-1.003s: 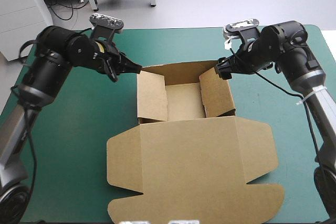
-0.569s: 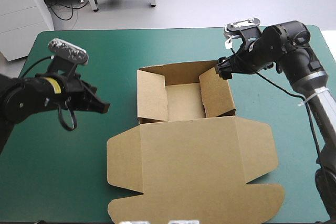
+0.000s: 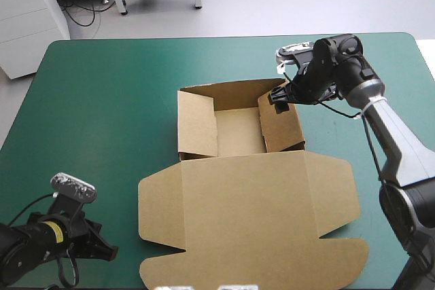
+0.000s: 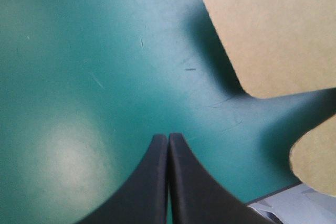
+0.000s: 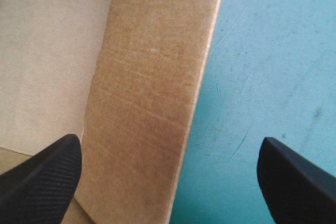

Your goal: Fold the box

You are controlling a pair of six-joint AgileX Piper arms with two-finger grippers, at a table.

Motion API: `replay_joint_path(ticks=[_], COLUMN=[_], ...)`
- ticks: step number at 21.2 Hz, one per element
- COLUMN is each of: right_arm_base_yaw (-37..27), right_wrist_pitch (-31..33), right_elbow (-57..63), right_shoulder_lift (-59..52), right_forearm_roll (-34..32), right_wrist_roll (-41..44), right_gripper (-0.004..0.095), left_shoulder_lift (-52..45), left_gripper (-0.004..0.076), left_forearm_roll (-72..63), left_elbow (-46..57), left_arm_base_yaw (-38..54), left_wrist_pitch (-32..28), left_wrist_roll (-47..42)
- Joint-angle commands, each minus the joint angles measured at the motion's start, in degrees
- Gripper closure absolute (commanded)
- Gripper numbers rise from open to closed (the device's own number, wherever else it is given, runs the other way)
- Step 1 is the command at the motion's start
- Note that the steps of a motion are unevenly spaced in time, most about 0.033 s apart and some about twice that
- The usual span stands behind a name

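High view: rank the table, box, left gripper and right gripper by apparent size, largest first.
1. table
2. box
3. left gripper and right gripper: look alike; the left is nearer the camera, so unranked.

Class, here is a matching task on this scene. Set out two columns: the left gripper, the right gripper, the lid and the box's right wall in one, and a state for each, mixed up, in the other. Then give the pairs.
Things:
1. left gripper
2. right gripper
3. lid
4. right wall

States:
a. open, with a sheet of board between its fingers
b. raised upright
c. shut, over bare cover
d. lying flat on the table

Pairs: 1-c, 2-a, 3-d, 4-b
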Motion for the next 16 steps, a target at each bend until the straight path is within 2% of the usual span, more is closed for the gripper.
replay_joint_path(ticks=[1,6,9,11,13,14,15,16], right_arm_base_yaw=[-0.2,-0.2,-0.2,-0.2,-0.2,-0.2,-0.2,-0.2], right_wrist_pitch=[-0.4,-0.9,-1.0,-1.2,-0.9,-0.6,-0.3,-0.3], right_elbow=[-1.3,-1.3,-1.3,-1.3,-1.3,-1.3,-1.3,-1.3], right_shoulder_lift=[1.2,5.7,6.6,6.7,6.7,6.7,6.7,6.7], right_forearm_roll=[0.1,0.1,0.1,0.1,0.1,0.1,0.0,-0.1], right_wrist_roll=[-0.3,-0.3,-0.3,-0.3,-0.3,-0.3,-0.3,-0.3], right_gripper=[0.0079,0.0082,0.0188,0.0399,0.0694,0.0779,0.0918,0.0929], left_shoulder_lift=[-5.8,-11.8,-13.4,-13.6,-13.6,-13.6,-13.6,-13.6], left_gripper=[0.0756,0.0756,0.0756,0.0756,0.0756,0.0756,0.0756,0.0756], left_forearm_roll=[0.0,-0.3,-0.3,-0.3,-0.3,-0.3,-0.3,-0.3], left_elbow=[4.3,6.9,6.9,6.9,6.9,6.9,6.9,6.9], left_arm_base_yaw=[-0.2,-0.2,-0.2,-0.2,-0.2,-0.2,-0.2,-0.2], left_wrist_pitch=[-3.2,-3.4,-3.9,-4.0,-4.0,-4.0,-4.0,-4.0], left_wrist_roll=[-2.3,-3.0,-3.2,-3.2,-3.2,-3.2,-3.2,-3.2])
